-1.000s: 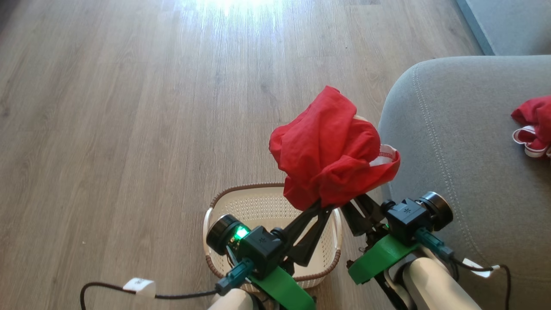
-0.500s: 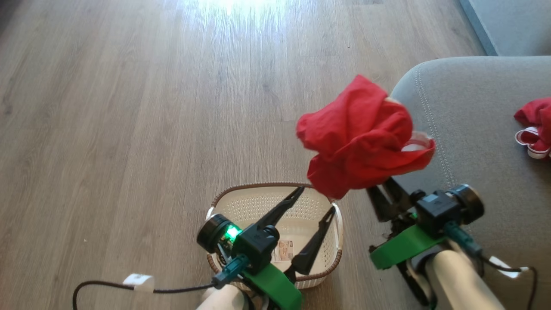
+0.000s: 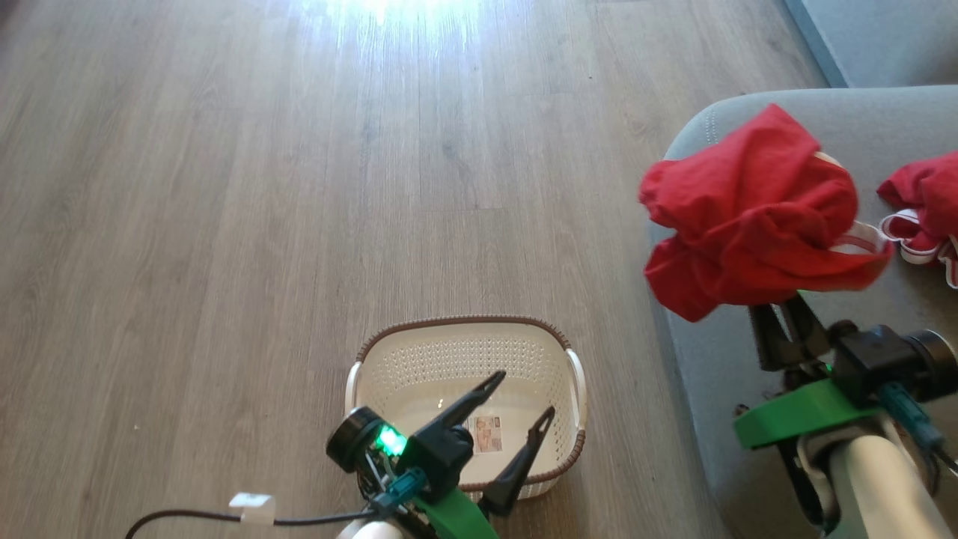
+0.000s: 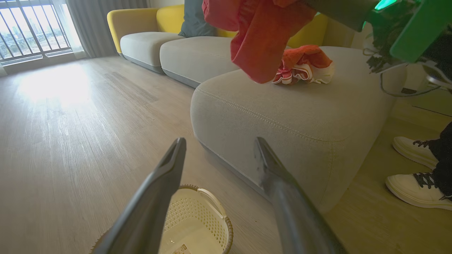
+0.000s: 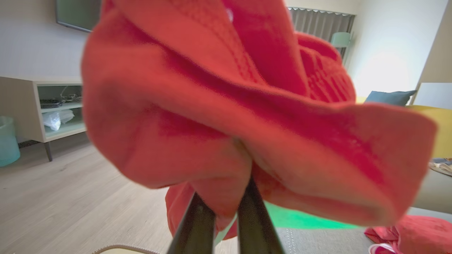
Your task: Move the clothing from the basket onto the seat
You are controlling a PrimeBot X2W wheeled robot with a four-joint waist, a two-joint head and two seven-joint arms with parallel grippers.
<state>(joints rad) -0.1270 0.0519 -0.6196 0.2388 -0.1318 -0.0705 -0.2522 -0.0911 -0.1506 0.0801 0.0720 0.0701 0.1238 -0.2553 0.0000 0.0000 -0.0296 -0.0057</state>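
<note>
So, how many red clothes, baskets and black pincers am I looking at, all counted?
Soft red fabric garments: 2, the held garment and the lying garment on the grey fabric seat
Cream perforated plastic basket: 1
Black two-fingered grippers: 2, left gripper open, right gripper shut on the held garment
Total: 5

red clothing; cream basket

The wood floor is pale brown, with bright sun shining on it. A big window has bars and a grey curtain. A yellow sofa holds a blue pillow. A low shelf stands by the white wall, under a dark screen, maybe a TV.
</note>
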